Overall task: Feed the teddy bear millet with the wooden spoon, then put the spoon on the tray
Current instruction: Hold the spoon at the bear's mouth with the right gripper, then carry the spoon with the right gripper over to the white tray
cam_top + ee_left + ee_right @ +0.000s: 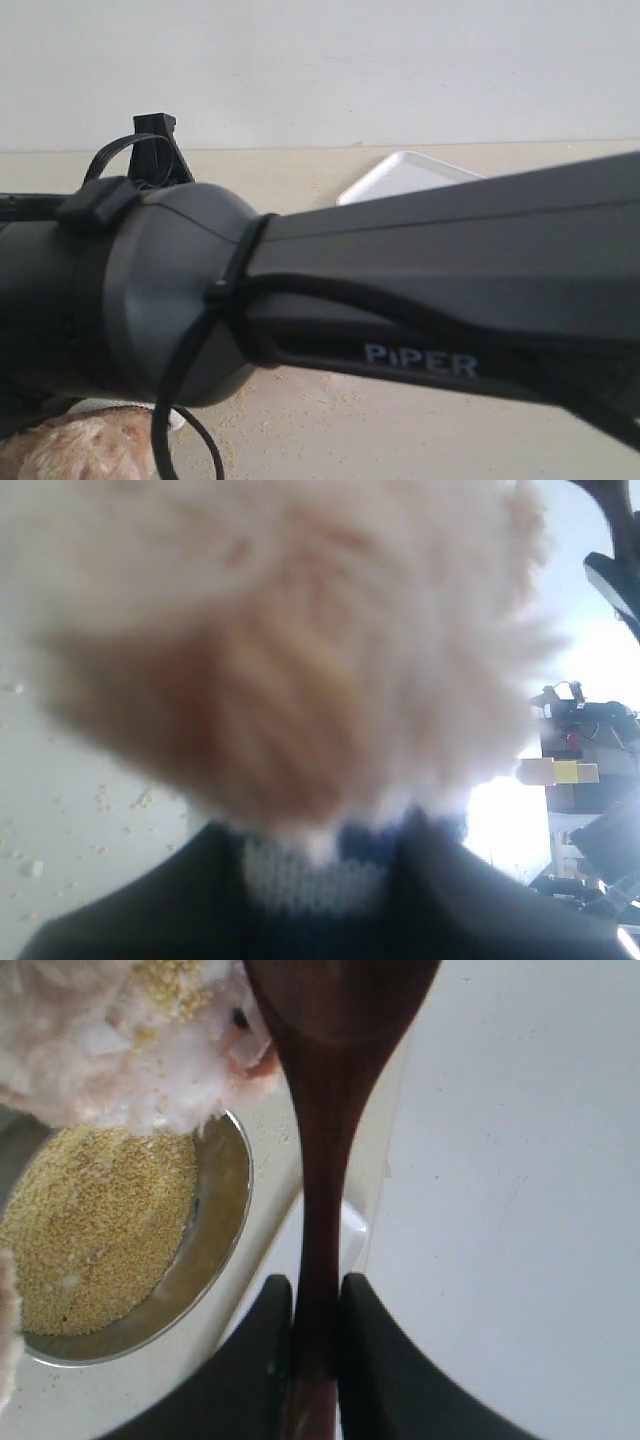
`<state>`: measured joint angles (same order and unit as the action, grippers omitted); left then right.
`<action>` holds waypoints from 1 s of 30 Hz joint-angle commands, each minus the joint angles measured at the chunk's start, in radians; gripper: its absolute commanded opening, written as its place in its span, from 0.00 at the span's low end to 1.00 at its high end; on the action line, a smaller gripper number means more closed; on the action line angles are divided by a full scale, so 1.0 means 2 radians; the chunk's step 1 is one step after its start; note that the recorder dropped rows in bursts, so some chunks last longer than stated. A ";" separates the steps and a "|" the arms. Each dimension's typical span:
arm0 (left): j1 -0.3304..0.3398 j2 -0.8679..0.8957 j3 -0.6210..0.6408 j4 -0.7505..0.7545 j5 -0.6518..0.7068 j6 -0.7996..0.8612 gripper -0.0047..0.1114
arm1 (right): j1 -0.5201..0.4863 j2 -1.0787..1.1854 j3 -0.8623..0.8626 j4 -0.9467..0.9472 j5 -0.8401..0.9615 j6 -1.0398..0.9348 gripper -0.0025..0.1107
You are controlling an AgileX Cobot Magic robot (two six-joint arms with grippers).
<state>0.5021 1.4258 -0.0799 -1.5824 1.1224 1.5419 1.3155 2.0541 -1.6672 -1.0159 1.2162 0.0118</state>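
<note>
Feeding step, spoon at the mouth. The right gripper [315, 1290] is clenched on the long thin handle of the slim, dark reddish-brown wooden spoon [318, 1160]. It grips far from the small round bowl, so the bowl reaches well ahead of the fingers. That bowl sits just beside the muzzle of the fluffy light-brown plush teddy bear [120, 1050], whose fur carries yellow grains; whether the two touch cannot be told. The left gripper [315, 850] appears closed on the bear's navy-and-white striped shirt, seemingly to steady the head toward the spoon. The fine yellow millet [90, 1230] lies heaped in a round shiny steel bowl [225, 1210] under the muzzle, where spilled grains would likely fall back. The flat white rectangular tray [400, 175] waits beyond on the beige tabletop [400, 430], largely hidden in the exterior view by a dark grey robot arm [400, 290].
</note>
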 commanded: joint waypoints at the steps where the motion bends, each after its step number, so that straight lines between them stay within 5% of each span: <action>1: 0.001 -0.001 0.002 -0.007 0.012 0.011 0.08 | 0.001 -0.004 0.002 -0.005 0.002 0.002 0.02; 24: 0.001 -0.001 0.002 -0.015 -0.025 0.011 0.08 | 0.021 -0.005 0.002 -0.052 0.002 0.029 0.02; 30: 0.001 -0.001 0.002 -0.015 0.008 -0.042 0.08 | 0.020 -0.005 0.002 0.013 0.002 0.021 0.02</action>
<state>0.5021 1.4258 -0.0799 -1.5948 1.0617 1.4841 1.3572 2.0541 -1.6650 -1.0347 1.2166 0.0680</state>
